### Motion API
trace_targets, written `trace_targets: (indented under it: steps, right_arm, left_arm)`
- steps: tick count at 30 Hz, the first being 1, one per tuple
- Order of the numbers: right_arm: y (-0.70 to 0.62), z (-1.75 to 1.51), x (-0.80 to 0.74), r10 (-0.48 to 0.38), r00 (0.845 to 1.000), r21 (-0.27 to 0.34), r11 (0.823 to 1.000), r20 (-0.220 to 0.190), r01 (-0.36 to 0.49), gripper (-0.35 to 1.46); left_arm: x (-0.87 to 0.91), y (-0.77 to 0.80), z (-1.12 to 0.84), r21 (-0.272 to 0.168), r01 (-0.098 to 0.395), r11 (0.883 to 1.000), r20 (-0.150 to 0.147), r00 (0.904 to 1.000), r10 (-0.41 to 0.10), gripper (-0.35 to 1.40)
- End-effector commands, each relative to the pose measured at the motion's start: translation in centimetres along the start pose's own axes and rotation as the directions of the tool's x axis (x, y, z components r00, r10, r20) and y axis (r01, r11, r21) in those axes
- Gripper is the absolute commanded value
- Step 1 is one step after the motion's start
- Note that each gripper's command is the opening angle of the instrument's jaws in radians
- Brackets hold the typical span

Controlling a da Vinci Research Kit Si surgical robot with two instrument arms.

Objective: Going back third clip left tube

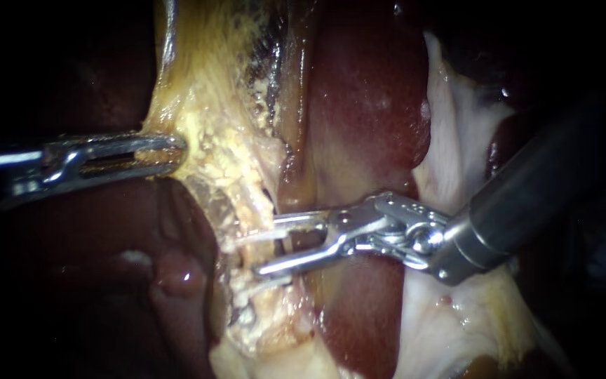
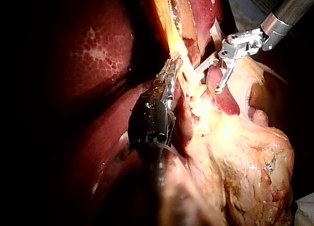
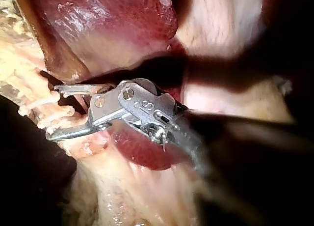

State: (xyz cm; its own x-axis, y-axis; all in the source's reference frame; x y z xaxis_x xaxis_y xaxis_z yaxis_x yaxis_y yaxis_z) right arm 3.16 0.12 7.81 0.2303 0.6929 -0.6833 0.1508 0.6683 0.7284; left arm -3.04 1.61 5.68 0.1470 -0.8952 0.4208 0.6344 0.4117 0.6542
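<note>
My right instrument (image 1: 275,242) comes in from the right with its jaws open, one on each side of a thin pale tube (image 1: 283,242) in the yellow fatty tissue (image 1: 226,175). The same open jaws (image 3: 61,113) show in the right wrist view, with pale strands (image 3: 41,113) between them but not gripped. Whether any strand is a clip, I cannot tell. My left instrument (image 1: 170,151) comes in from the left, its jaws shut on the edge of the fatty tissue, holding it taut. In the left wrist view it (image 2: 171,73) grips the same yellow band, with the right instrument (image 2: 208,78) just beyond it.
Dark red liver (image 1: 366,105) lies behind and below the right instrument's jaws. Pale white tissue (image 1: 457,140) sits under the right shaft. A rounded reddish lobe (image 1: 180,274) bulges under the left instrument.
</note>
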Motion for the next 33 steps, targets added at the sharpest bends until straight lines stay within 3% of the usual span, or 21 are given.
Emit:
trace_targets:
  steps: [1,6,14,21,26,33]
  right_arm:
    - [-0.01,-0.04,0.0,-0.011,1.0,-0.004,1.0,0.003,0.011,0.6]
    - [-0.08,-0.31,0.08,-0.064,0.998,-0.013,0.998,0.003,0.064,0.6]
    - [-0.25,-0.91,0.47,-0.205,0.979,-0.029,0.978,0.004,0.205,0.6]
    - [-0.4,-1.3,0.72,-0.288,0.958,-0.048,0.957,0.009,0.288,0.6]
    - [-0.43,-1.4,0.79,-0.298,0.954,-0.053,0.953,0.004,0.298,0.6]
    - [-0.43,-1.39,0.77,-0.305,0.952,-0.052,0.951,0.005,0.305,0.6]
  left_arm:
    - [0.0,0.0,0.0,0.0,0.0,1.0,0.0,1.0,0.0,-0.35]
    - [0.0,0.0,0.0,0.0,0.0,1.0,0.0,1.0,0.0,-0.35]
    - [0.0,0.0,0.0,0.0,0.0,1.0,0.0,1.0,0.0,-0.35]
    - [0.03,0.01,0.04,-0.001,-0.001,1.0,0.002,1.0,0.001,-0.35]
    - [0.21,0.05,0.27,-0.004,0.011,1.0,-0.017,0.9998,-0.011,-0.35]
    - [0.48,0.22,0.82,-0.003,0.015,1.0,-0.068,0.9976,-0.015,-0.35]
